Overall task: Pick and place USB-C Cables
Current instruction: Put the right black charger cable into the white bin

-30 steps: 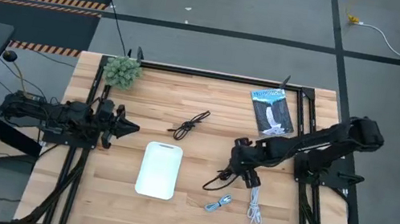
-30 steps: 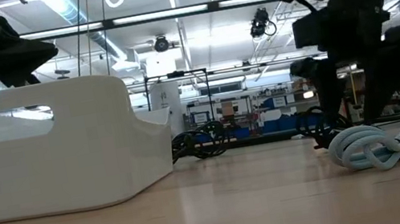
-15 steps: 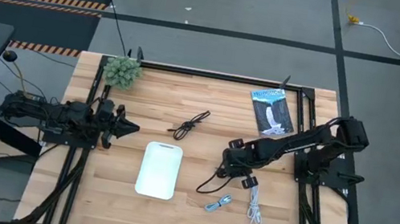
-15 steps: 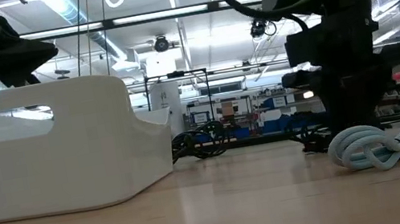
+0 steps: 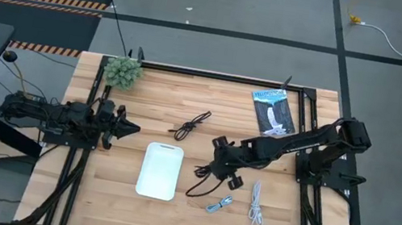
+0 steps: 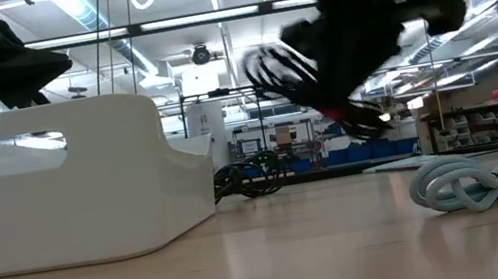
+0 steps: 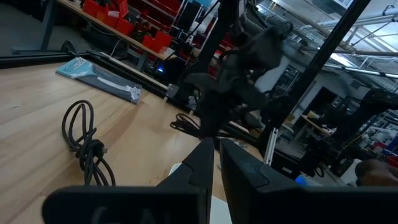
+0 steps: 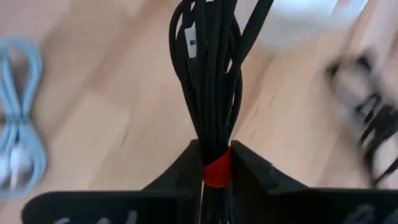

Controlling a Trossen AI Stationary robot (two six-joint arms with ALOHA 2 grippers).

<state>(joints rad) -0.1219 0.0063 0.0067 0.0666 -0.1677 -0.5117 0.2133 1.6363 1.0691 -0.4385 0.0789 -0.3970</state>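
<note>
My right gripper [image 5: 218, 167] is shut on the red-and-black cable [image 8: 208, 68], just right of the white tray [image 5: 160, 171] and above the table. The cable also shows in the low view [image 6: 306, 84]. The black-brown cable [image 5: 189, 124] lies behind the tray. The silver-grey cable [image 5: 219, 205] and the white cable [image 5: 255, 203] lie near the front edge. My left gripper [image 5: 130, 127] is shut and empty at the table's left, left of the tray. My right gripper pinches the red-and-black cable at its red tie [image 8: 216, 175] between the two fingers [image 8: 185, 172]. The bundled loops [image 8: 210, 56] reach out past the fingertips. The cable is lifted clear of the table.
A blue-black flat packet [image 5: 273, 111] lies at the back right. A small green plant [image 5: 123, 72] stands at the back left corner. Bare wood lies between the tray and the left arm.
My right gripper has risen from the table and gone toward the table's left edge, toward the white tray, carrying the red-and-black cable. The cable lay partly on the wood and is now lifted clear.
</note>
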